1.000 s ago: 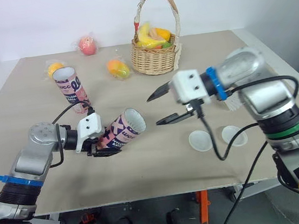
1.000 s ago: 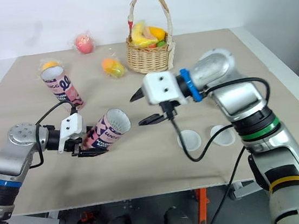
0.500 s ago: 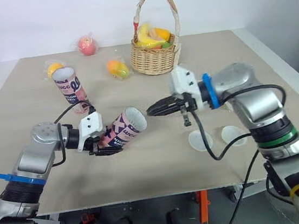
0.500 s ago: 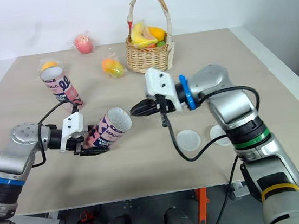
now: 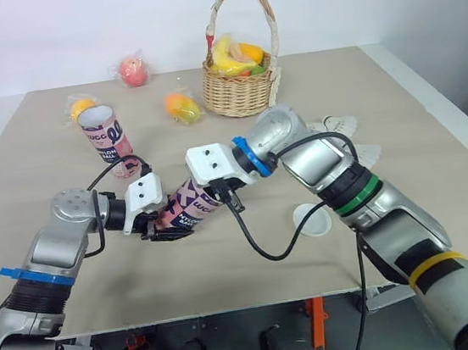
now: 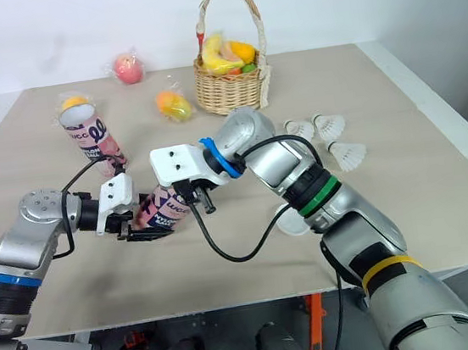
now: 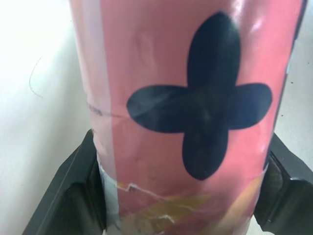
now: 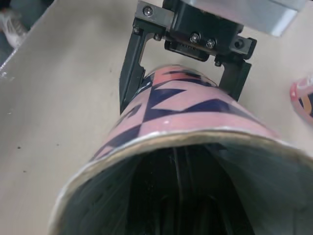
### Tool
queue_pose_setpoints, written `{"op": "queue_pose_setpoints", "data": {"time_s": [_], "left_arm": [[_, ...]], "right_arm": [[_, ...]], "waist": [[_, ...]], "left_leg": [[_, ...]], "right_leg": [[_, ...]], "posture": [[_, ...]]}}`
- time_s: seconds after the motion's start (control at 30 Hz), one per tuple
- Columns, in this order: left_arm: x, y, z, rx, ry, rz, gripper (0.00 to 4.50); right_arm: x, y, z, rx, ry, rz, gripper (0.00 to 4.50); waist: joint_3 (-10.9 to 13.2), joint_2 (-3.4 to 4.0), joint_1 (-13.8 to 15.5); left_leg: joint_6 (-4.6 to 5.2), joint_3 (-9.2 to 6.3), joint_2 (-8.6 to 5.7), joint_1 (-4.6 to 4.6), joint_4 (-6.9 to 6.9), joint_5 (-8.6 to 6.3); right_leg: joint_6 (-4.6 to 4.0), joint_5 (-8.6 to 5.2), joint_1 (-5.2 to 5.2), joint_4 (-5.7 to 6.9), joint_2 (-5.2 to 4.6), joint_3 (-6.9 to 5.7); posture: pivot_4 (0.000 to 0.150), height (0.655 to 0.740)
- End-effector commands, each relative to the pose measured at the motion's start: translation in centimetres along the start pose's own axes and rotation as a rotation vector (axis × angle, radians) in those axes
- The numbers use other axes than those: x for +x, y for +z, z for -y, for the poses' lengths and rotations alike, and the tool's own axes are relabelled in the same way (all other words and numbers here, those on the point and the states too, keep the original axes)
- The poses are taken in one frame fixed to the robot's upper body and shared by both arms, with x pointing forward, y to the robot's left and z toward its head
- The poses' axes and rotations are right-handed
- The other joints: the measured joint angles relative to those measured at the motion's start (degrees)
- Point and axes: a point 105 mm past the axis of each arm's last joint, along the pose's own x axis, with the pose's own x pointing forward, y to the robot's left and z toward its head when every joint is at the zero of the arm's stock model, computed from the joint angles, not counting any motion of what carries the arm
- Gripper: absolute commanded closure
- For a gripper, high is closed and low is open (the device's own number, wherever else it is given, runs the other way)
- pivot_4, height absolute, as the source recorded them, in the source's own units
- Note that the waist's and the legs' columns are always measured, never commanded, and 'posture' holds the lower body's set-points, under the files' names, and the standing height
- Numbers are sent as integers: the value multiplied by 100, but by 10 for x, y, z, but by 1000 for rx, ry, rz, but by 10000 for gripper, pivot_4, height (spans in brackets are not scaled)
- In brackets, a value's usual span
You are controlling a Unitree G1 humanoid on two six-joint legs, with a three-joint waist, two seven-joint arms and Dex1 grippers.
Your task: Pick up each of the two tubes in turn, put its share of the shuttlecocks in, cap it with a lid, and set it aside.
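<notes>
Two tubes are out. The left gripper (image 5: pixel 162 225) clamps the tilted pink tube (image 5: pixel 188 208) near its base, its open mouth right at the right gripper (image 5: pixel 219 190), which is shut and empty. The second tube (image 5: pixel 103 135) stands upright beyond the left gripper. Three white shuttlecocks (image 5: pixel 367 155) lie well behind the right gripper.

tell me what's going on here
The left gripper holds a pink tube tilted over the table, clamped near its base. The right gripper is at the tube's open mouth; it is shut and empty. Three shuttlecocks lie on the table, a lid lies nearby, and the second tube stands upright.
</notes>
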Motion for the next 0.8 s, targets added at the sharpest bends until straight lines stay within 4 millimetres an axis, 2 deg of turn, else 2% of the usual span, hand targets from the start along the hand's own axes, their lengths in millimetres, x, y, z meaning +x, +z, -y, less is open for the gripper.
{"op": "queue_pose_setpoints", "data": {"time_s": [0.03,0.13,0.2,0.4,0.57,0.67,0.8], "left_arm": [[-3,5,-2,26,26,11,12136],[-4,5,-2,23,31,11,12136],[-5,5,-1,22,33,12,12136],[-4,5,-1,21,38,18,12136],[2,14,-5,51,56,72,12136],[3,23,-10,76,90,123,12136],[5,47,-14,99,135,283,12136]], "right_arm": [[15,15,-3,-30,54,32,43814],[15,14,-3,-27,58,36,43814],[3,14,2,-11,40,45,43814],[-45,8,9,-9,-7,26,43814],[-91,-7,-5,-18,-54,-47,43814],[-114,-14,-9,26,-138,-51,43814],[-163,-32,-16,139,-351,-8,43814]], "waist": [[-1,0,-11],[-2,1,-22],[-1,1,-21],[-1,0,-1],[1,1,48],[1,0,52],[3,-1,58]], "left_leg": [[0,-1,1,2,0,0],[0,1,10,11,0,0],[0,-1,15,17,0,0],[0,-3,12,3,2,1],[-2,-5,4,-4,0,0],[-5,-4,-2,-2,-2,-3],[-5,-4,-3,-5,-2,-3]], "right_leg": [[0,0,1,0,0,-2],[-5,4,3,3,5,-5],[-9,6,3,9,14,-5],[-6,3,-1,10,13,-2],[-15,-4,-3,9,2,-9],[-17,-6,-2,8,-3,-7],[-17,-6,-3,7,-3,-5]], "posture": [[1500,7400],[1500,7400],[1500,7400],[1500,7400],[1500,7400],[1500,7400],[1500,7400]]}}
